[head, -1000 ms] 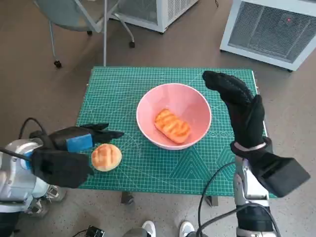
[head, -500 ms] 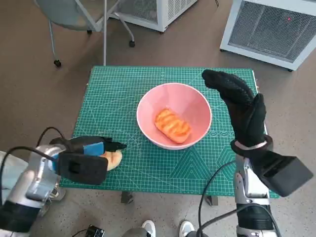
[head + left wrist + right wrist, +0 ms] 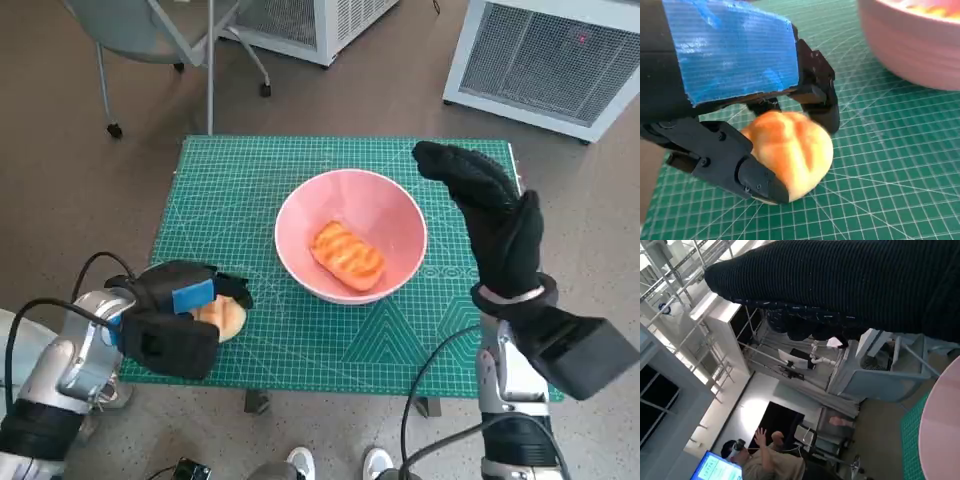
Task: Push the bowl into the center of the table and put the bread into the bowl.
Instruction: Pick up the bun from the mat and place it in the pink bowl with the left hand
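Observation:
A pink bowl (image 3: 350,215) stands near the middle of the green mat-covered table (image 3: 230,190), with a long toasted bread (image 3: 348,255) lying inside it. A round bun (image 3: 224,318) lies on the mat near the front left corner. My left hand (image 3: 185,300) is curled over the bun. In the left wrist view its fingers (image 3: 820,97) wrap the bun (image 3: 790,152) from both sides, and the bowl's wall (image 3: 910,50) shows beyond. My right hand (image 3: 490,215) is raised flat and upright beside the bowl's right rim, holding nothing. The right wrist view shows the glove (image 3: 840,285) and the bowl's rim (image 3: 940,435).
A chair (image 3: 150,30) stands on the floor beyond the table's far left. White units stand at the far middle (image 3: 300,20) and the far right (image 3: 560,60). Shoes (image 3: 300,462) show at the near edge. A person (image 3: 770,460) sits far off.
My left hand has swung over the round bun and its fingers have curled round it. The right hand and the bowl have stayed put.

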`<move>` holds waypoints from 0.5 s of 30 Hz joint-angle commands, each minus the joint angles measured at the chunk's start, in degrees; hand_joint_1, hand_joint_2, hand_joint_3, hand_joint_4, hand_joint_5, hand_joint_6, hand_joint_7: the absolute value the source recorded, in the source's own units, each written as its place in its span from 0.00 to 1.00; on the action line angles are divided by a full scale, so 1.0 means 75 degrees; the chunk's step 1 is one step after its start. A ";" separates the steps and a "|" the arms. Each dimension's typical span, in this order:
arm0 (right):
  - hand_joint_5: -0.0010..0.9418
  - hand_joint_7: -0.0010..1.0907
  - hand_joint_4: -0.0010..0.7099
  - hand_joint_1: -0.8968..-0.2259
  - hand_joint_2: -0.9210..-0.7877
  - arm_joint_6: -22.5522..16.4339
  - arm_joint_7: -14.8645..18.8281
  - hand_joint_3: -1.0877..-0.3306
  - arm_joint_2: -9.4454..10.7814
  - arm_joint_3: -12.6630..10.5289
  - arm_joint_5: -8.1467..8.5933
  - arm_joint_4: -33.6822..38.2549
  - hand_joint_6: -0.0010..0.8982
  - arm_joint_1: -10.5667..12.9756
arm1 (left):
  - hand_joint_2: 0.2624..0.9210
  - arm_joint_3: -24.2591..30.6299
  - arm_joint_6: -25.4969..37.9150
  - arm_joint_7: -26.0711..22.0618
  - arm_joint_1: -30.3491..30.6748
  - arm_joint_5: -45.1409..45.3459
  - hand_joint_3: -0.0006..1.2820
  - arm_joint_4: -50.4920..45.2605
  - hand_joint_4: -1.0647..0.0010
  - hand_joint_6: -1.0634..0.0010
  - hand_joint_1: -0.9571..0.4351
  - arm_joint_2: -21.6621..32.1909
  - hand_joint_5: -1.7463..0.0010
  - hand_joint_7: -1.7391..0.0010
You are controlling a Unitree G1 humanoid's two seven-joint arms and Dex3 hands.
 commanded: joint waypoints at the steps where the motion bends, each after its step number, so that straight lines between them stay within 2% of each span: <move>1: 0.00 0.48 0.19 0.22 0.00 0.0130 0.0093 0.44 -0.0063 -0.0015 0.0029 0.0029 0.00 0.0152 | 1.00 0.0324 -0.0365 0.0056 -0.0399 -0.0301 0.06 0.0110 0.32 0.46 0.69 0.0128 0.37 0.29; 7: 0.00 0.48 0.18 0.21 0.00 0.0130 0.0103 0.44 -0.0106 -0.0048 0.0019 -0.0024 0.00 0.0181 | 1.00 0.0844 -0.0607 0.0014 -0.0771 -0.0903 0.07 0.0027 0.33 0.48 0.69 0.0156 0.35 0.28; 15: 0.00 0.48 0.17 0.22 0.00 0.0150 0.0126 0.44 -0.0184 -0.0106 0.0043 -0.0089 0.00 0.0201 | 1.00 0.1493 -0.0645 0.0064 -0.1332 -0.1662 0.13 -0.0247 0.41 0.56 0.69 0.0022 0.31 0.22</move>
